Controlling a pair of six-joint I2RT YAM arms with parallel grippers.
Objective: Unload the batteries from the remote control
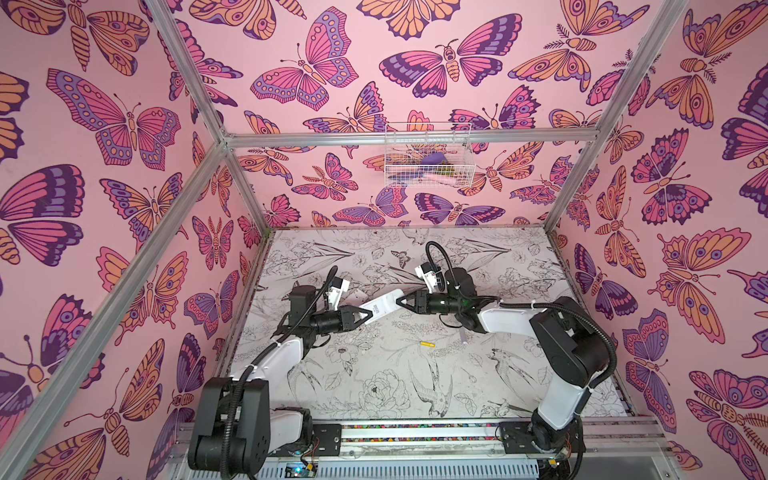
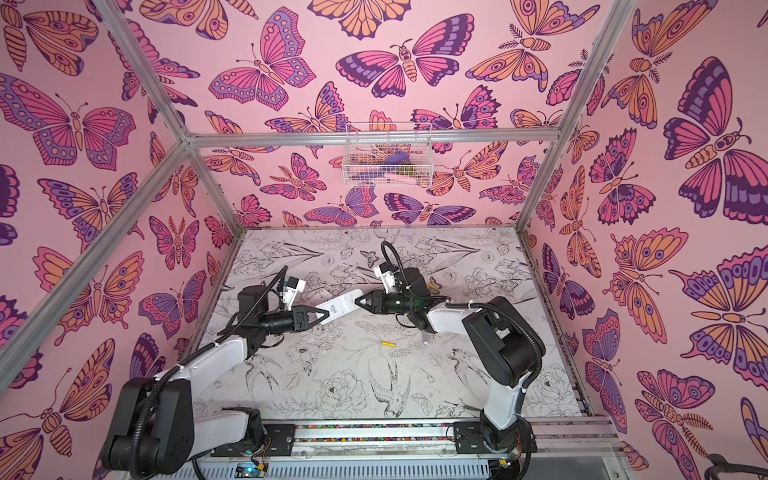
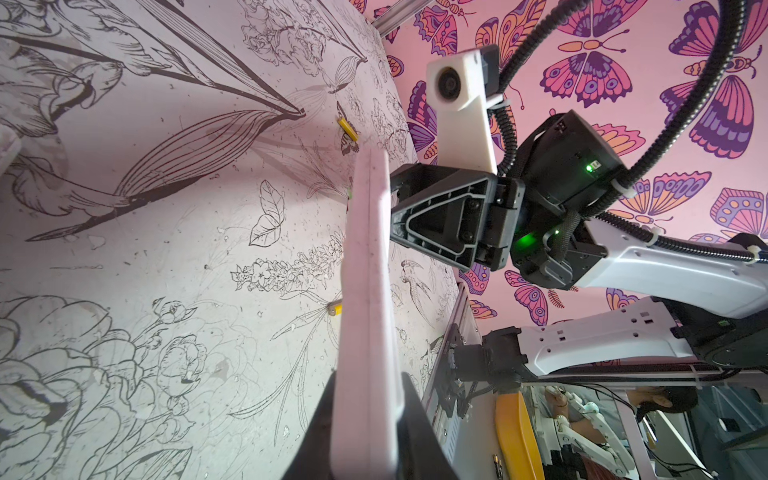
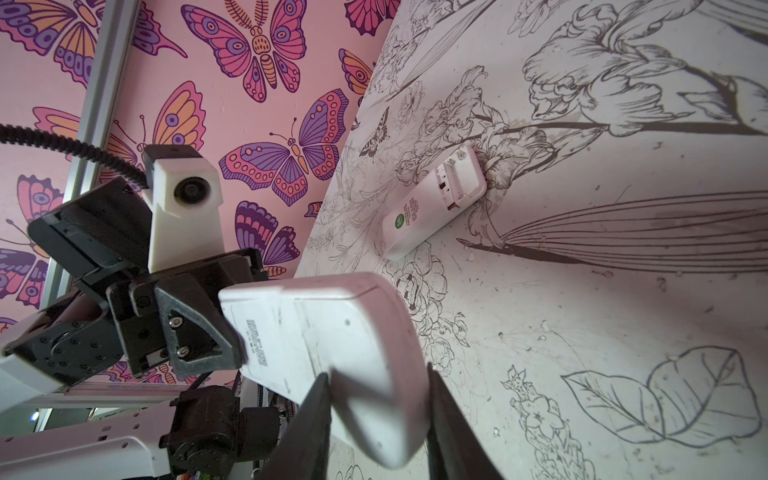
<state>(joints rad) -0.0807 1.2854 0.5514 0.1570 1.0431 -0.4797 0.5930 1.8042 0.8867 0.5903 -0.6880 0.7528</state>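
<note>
Two grippers share one white remote [image 1: 386, 305] above the table [image 1: 374, 370]: your left gripper [image 1: 369, 314] pinches its left end, your right gripper [image 1: 399, 301] clamps the right end. One yellow battery [image 1: 427, 344] lies on the table, near and right of the remote; a second yellow battery [image 3: 347, 129] lies farther back.

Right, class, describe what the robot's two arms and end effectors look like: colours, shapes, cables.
The left arm and right arm have white links and black joints, with black ribbed cables alongside. The left end effector and right end effector are black with triangular fingers, each beside a white camera block.
</note>
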